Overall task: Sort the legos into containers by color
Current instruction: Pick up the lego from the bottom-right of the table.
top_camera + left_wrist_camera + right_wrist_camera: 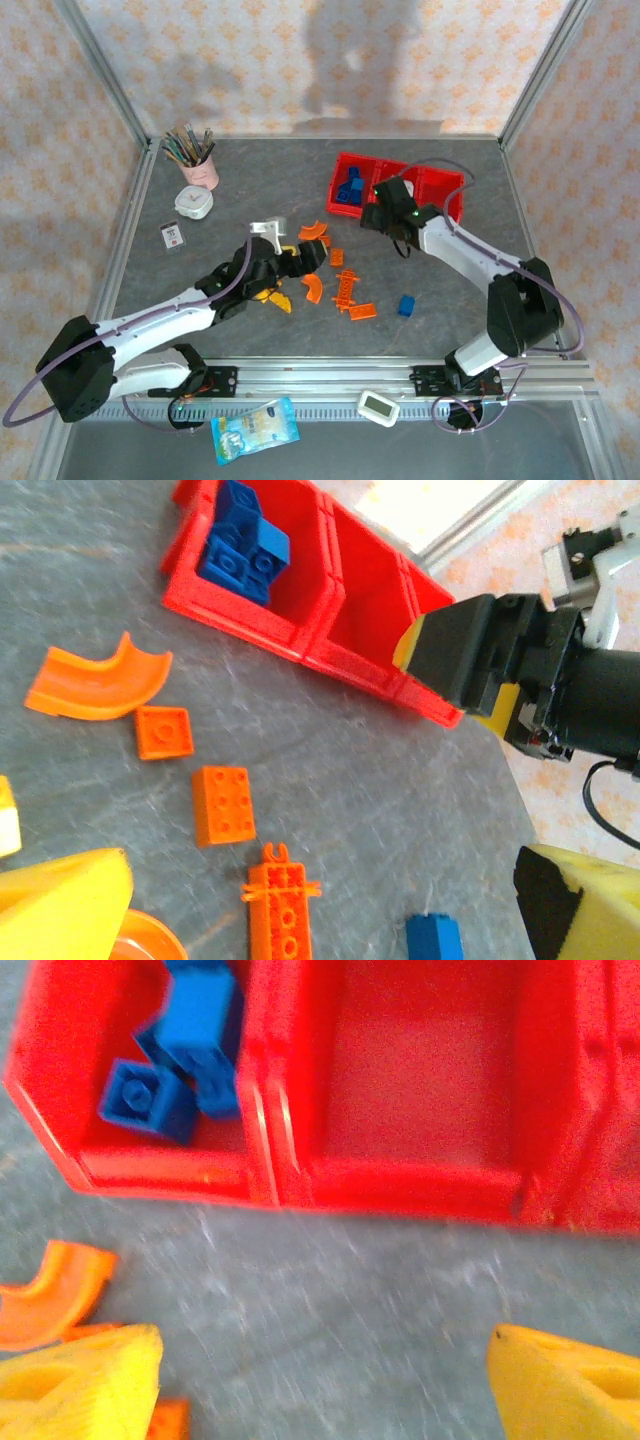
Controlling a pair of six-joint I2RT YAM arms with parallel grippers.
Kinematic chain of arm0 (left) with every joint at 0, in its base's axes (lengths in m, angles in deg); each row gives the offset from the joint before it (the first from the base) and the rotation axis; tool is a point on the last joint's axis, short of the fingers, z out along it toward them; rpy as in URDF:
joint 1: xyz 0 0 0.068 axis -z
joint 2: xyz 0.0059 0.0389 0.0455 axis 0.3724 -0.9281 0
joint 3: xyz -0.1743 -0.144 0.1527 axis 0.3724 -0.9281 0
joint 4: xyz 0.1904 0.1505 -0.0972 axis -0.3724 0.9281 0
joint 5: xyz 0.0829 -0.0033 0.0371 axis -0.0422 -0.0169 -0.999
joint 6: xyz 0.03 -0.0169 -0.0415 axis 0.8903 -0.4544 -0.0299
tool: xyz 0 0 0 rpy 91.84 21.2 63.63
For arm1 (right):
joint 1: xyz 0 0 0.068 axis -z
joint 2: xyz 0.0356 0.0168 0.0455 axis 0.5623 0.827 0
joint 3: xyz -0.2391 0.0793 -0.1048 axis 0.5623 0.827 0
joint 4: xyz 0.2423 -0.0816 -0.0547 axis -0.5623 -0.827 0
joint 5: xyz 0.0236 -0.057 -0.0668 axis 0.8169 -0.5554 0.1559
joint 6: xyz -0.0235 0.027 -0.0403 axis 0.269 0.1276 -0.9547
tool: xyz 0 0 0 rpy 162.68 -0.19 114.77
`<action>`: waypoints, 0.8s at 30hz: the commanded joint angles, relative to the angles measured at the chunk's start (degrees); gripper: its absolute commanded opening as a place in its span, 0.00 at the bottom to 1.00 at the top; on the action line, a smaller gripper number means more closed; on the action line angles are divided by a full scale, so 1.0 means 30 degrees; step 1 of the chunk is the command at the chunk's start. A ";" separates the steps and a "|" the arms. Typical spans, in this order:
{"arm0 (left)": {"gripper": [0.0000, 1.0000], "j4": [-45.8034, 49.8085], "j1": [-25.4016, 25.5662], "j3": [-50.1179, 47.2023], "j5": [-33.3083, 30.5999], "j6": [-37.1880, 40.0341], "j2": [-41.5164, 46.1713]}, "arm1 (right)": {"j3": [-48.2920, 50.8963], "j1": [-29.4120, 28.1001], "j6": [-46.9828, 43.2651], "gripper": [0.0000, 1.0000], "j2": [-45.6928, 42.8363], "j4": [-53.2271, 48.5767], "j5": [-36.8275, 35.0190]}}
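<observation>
The red tray [440, 195] stands at the back right, with blue legos [350, 190] in its left compartment. Orange legos lie scattered mid-table: an arch [313, 231], a long plate [345, 287] and a flat brick [362, 310]. A lone blue brick [406, 305] lies to their right. My left gripper [290, 262] hovers open over the orange pieces; ahead of it lie the long plate [280, 900] and the blue brick [435, 940]. My right gripper [325, 1345] is open and holds nothing, just in front of the tray [400, 1185], whose middle compartment looks empty.
A pink cup of brushes [200, 165] and a small white container [194, 203] stand at the back left, with a small card [172, 235] nearby. A metal frame borders the table. Off the near edge lie a white timer [379, 407] and a blue packet [255, 428].
</observation>
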 commanded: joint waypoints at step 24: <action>0.99 -0.1031 0.5086 -0.0314 -0.2000 -0.1209 -0.2312 | 1.0575 -0.3986 0.8261 0.86 -0.7372 -0.2019 -0.1003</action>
